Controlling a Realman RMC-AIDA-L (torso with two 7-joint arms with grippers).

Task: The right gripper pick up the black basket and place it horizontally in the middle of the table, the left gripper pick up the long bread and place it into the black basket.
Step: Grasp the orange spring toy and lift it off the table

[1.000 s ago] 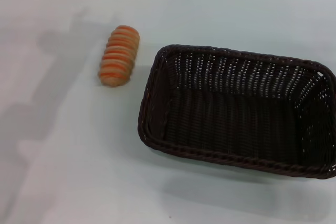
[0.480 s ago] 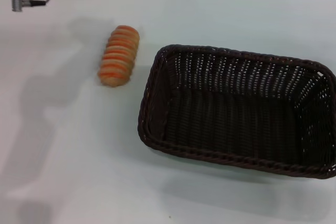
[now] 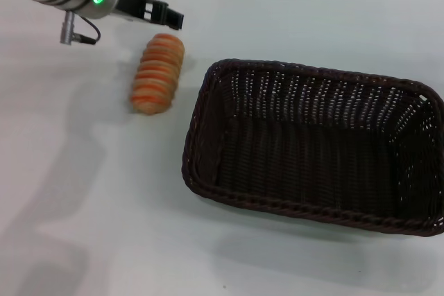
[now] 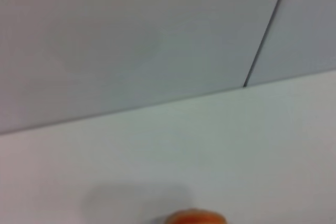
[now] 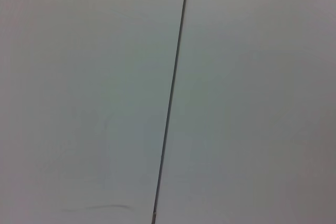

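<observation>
The left tool (image 3: 168,17) reaches in low, just behind the long bread (image 3: 157,73); its jaw state can't be told.

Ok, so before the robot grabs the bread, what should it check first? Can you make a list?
1. Basket lying flat on the table, open side up: ok.
2. Room in the basket for the bread: ok, nothing is in it.
3. Bread out on the table, left of the basket and not touching it: ok.
4. Left gripper close to the bread: ok, it is over the bread's far end, not holding it yet.
5. Left gripper open wide enough: cannot tell.
6. Right gripper out of the way: ok as far as the head view shows, it is not in sight.
</observation>
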